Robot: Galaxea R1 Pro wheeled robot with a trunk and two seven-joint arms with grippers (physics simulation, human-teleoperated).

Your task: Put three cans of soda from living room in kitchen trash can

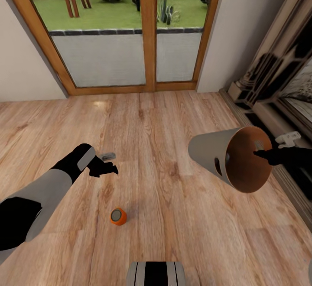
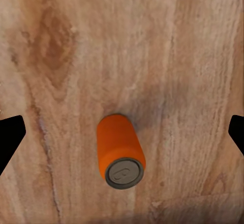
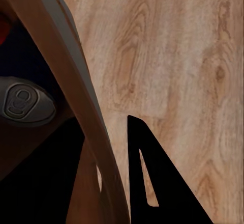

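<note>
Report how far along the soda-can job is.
Done: at least one can already lies inside the trash can. In hand: the right tool holds that bin by its rim, tilted; the left tool hangs open above an upright can on the floor. Left: bag it, reach the kitchen.

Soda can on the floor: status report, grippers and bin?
Left gripper open, above upright soda can on wood floor. Right gripper shut on trash can rim, bin tipped sideways; one can top visible inside. Nothing obstructing.
</note>
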